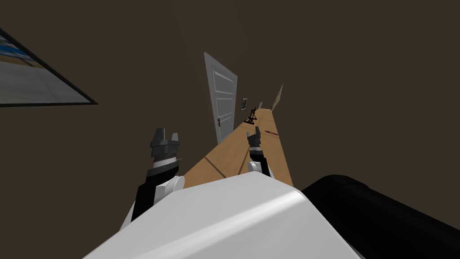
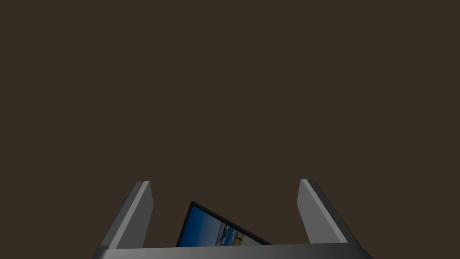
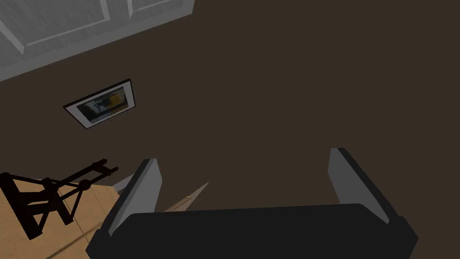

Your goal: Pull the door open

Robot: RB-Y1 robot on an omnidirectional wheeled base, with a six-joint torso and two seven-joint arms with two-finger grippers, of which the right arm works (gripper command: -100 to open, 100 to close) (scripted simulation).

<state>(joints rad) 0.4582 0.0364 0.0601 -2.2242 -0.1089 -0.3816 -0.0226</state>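
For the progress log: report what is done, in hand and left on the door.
Done: nothing; the white door ahead looks flush with the wall. In hand: only the approach; left gripper and right gripper hang open, empty, short of its dark handle. Left: close in, grasp the handle, pull.

Dim all round: you get dark brown walls [image 1: 359, 67] under flat, even light across most of the head view. Brightest bits beyond the robot's own white body are the tan floor [image 1: 229, 157] strip just below centre and the door [image 1: 223, 101] toward 12 o'clock, rendered pale grey. Wide lens splays walls to the corners and stretches the framed picture [image 1: 36, 76] at 9 o'clock. Both wrist views look murky, the left more so.
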